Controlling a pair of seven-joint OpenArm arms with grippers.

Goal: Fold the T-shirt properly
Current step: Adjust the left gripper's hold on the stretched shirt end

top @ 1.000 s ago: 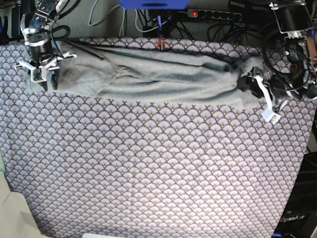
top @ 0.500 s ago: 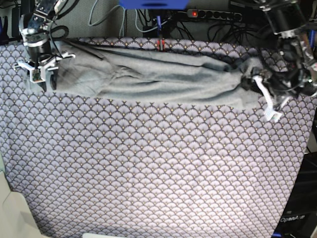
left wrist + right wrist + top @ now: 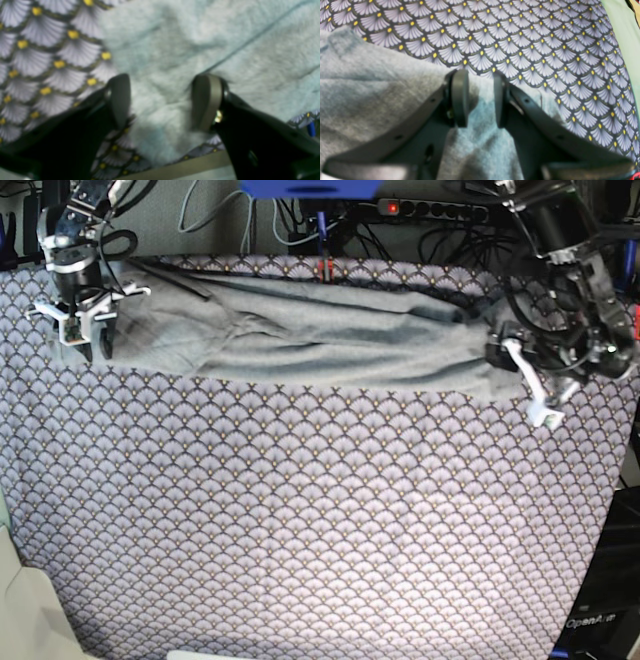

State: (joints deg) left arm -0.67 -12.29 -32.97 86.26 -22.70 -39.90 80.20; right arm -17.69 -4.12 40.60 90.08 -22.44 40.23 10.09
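The plain light grey knit T-shirt is lying in a long rumpled band along the far edge of the purple-grey fan-scale patterned cloth. Over the last second the left gripper has been drawing slightly inward at the shirt's end, suggesting a grasp is still being set up. It is pointing nearly straight down, jaws part open, straddling a bunched corner; the blur makes contact uncertain. The right gripper is leaning over the shirt's opposite end, jaws half-open around a fabric ridge, seemingly not pinching yet.
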